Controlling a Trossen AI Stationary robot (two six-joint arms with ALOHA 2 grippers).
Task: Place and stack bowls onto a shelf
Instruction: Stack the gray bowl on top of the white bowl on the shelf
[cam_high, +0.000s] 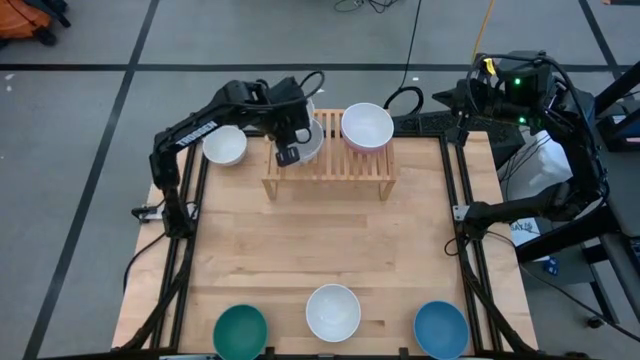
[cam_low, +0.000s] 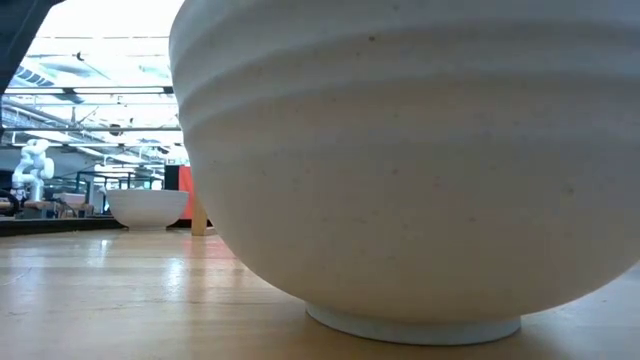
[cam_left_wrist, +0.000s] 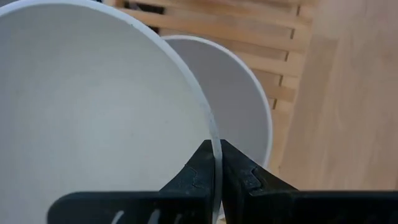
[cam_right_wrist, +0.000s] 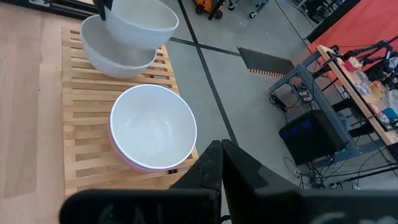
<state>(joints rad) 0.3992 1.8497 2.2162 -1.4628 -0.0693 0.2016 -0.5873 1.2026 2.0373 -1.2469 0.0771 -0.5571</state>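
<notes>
My left gripper (cam_left_wrist: 215, 163) is over the left part of the wooden shelf (cam_high: 330, 172), shut on a white bowl (cam_left_wrist: 93, 112). It holds that bowl just above a second white bowl (cam_left_wrist: 242, 106) that stands on the slats; the right wrist view shows the held bowl (cam_right_wrist: 138, 22) tilted over the lower one (cam_right_wrist: 115, 59). On the shelf's right part a white bowl (cam_high: 367, 125) sits nested in the pink bowl (cam_right_wrist: 146, 163). My right gripper (cam_right_wrist: 221, 163) is shut and waits off the table's far right corner. My left gripper pinches the held bowl's rim (cam_left_wrist: 216, 134) between its two fingers, one finger inside the bowl and one outside. The bowl is lifted clear and tilted, directly over the white bowl on the shelf; whether the two bowls touch, I cannot tell.
A white bowl (cam_high: 225, 145) stands on the table left of the shelf. Along the near edge stand a teal bowl (cam_high: 240, 332), a white bowl (cam_high: 333, 312) that fills the low view (cam_low: 400, 170), and a blue bowl (cam_high: 441, 330). Bare wood lies between them and the shelf.
</notes>
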